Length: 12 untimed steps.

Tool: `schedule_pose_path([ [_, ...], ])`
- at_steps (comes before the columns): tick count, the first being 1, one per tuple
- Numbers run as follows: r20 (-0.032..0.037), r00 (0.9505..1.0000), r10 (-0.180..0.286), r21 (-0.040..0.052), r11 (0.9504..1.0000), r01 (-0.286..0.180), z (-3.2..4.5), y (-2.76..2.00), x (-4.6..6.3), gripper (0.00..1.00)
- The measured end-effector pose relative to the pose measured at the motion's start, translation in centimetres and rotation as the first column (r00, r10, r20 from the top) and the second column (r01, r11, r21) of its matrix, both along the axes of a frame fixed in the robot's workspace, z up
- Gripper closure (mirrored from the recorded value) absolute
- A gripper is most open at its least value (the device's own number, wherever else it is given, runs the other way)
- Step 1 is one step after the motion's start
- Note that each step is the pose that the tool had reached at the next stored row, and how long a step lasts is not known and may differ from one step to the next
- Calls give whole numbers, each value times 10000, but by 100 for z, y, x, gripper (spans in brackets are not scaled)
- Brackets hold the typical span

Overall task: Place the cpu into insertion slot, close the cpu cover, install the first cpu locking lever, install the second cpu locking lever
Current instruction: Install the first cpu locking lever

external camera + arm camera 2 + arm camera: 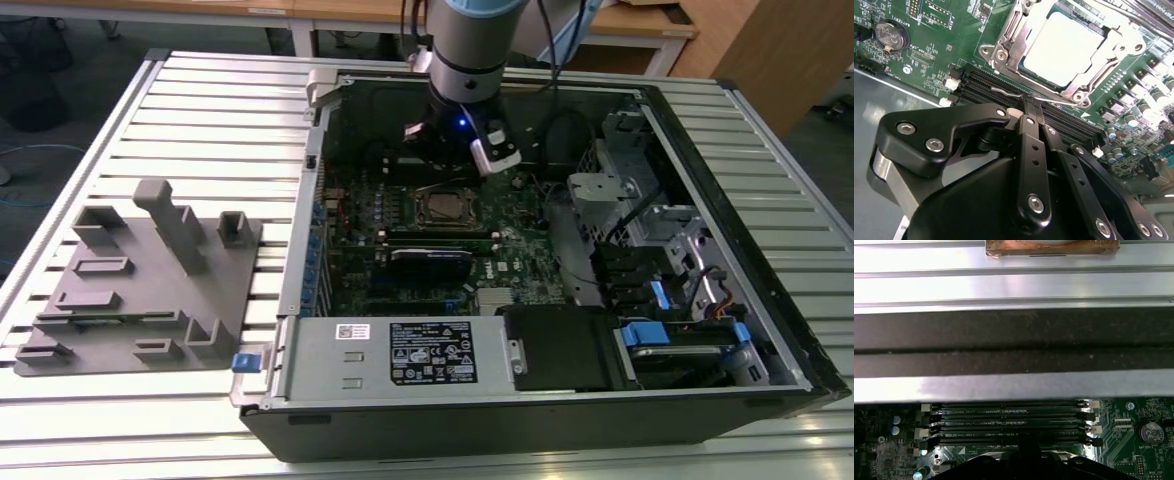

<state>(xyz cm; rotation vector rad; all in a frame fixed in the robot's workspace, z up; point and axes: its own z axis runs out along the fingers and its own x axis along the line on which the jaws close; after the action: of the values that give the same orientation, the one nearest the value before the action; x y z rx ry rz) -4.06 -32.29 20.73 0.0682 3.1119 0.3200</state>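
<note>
The second wrist view shows the gripper [1031, 103] clenched on the locking lever [1004, 92] beside the cpu [1061, 47]; the first wrist view shows memory slots [1009, 425].

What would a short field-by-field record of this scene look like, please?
setting: open computer case on a slatted table
cpu: seated in the insertion slot
cpu cover: down, framing the cpu
gripper: shut on a thin wire locking lever beside the socket
grey fixture: on the table, at the exterior view's left of the case
</note>
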Motion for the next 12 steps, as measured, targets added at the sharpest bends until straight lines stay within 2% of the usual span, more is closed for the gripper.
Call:
schedule_pose_path([
  [4,1,10000,-1,-12,10000,1,-32,0,12,89],
  [12,2,10000,1,-13,10000,-1,-38,-2,14,89],
])
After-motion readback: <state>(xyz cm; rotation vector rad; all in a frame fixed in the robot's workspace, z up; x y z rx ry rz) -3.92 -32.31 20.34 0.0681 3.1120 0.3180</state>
